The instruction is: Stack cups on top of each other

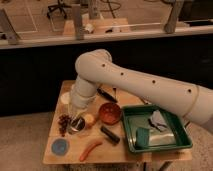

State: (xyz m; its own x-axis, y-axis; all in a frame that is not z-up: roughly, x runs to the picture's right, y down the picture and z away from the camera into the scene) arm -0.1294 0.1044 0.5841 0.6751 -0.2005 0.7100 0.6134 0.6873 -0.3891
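The counter (112, 151) carries one of the cups. My gripper (76, 116) hangs high over its left side. The light-blue cup (60, 146) sits apart, near the front-left corner. The steel cup (77, 125) seems clamped at its rim between my fingers. I judge it light, rigid and slippery.

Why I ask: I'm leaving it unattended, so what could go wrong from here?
The gripper, shut at the steel cup, sits high above the grapes and a yellow-orange item; a dropped cup could knock either. The light-blue cup lies near the front edge of the table, so an off-centre placement might push it off.
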